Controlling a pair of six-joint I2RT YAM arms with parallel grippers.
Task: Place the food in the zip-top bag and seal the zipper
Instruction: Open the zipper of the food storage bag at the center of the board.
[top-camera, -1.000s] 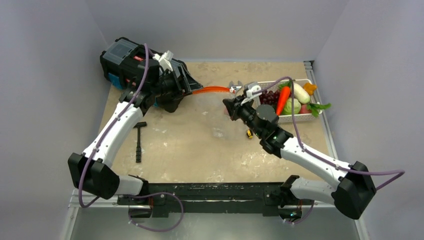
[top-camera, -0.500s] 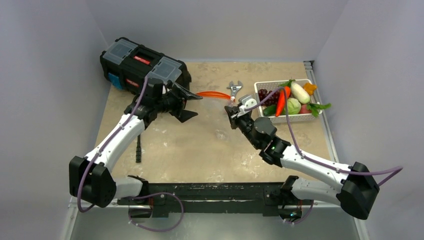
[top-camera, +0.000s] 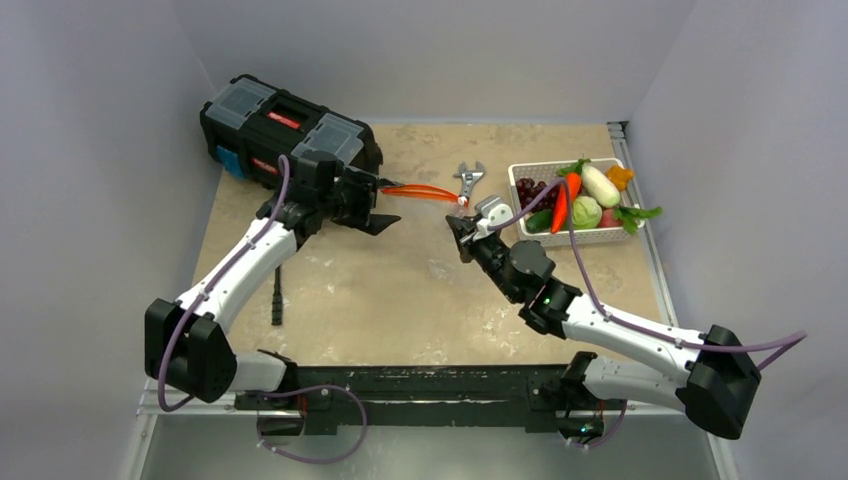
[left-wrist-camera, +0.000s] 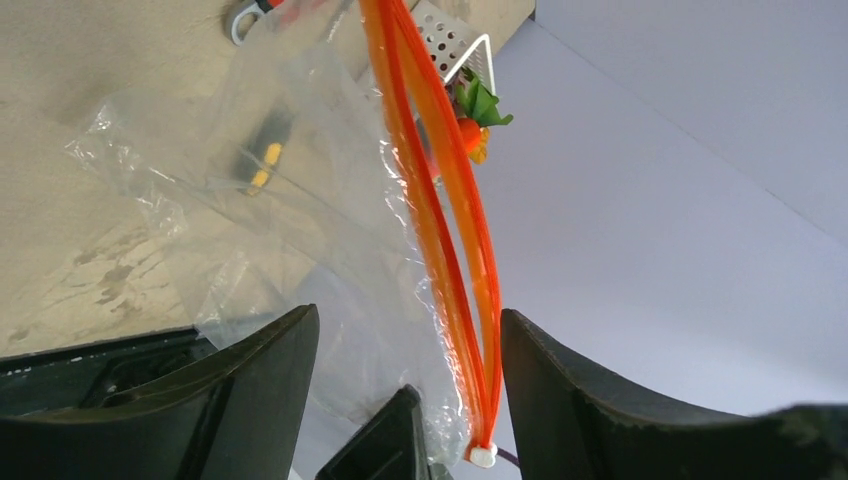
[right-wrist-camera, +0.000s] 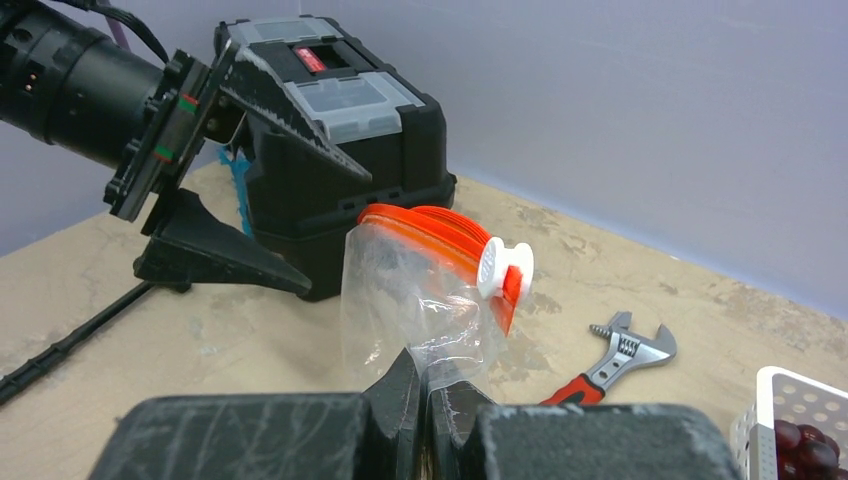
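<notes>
Repositioning: left gripper (top-camera: 385, 204), jaws apart, swung off toolbox (top-camera: 270, 125) to straddle zipper (top-camera: 425, 191) end, w/ right gripper (top-camera: 458, 228) clamped on bag (right-wrist-camera: 410, 290) corner; food (top-camera: 580, 205) not loaded yet.

You have a mottled tan surface (top-camera: 400, 300) carrying a black toolbox (top-camera: 285, 130) far left, a wrench (top-camera: 468, 178) mid-back and a white basket (top-camera: 590, 238) far right. A slim black tool (top-camera: 277, 298) lies near your left edge.

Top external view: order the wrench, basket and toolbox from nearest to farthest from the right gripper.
Measured from the right gripper, its jaws shut on the bag:
1. Wrench: just behind the gripper, toward the back wall.
2. Basket: off to the gripper's right, at the table's right side.
3. Toolbox: far left, in the back corner.
</notes>
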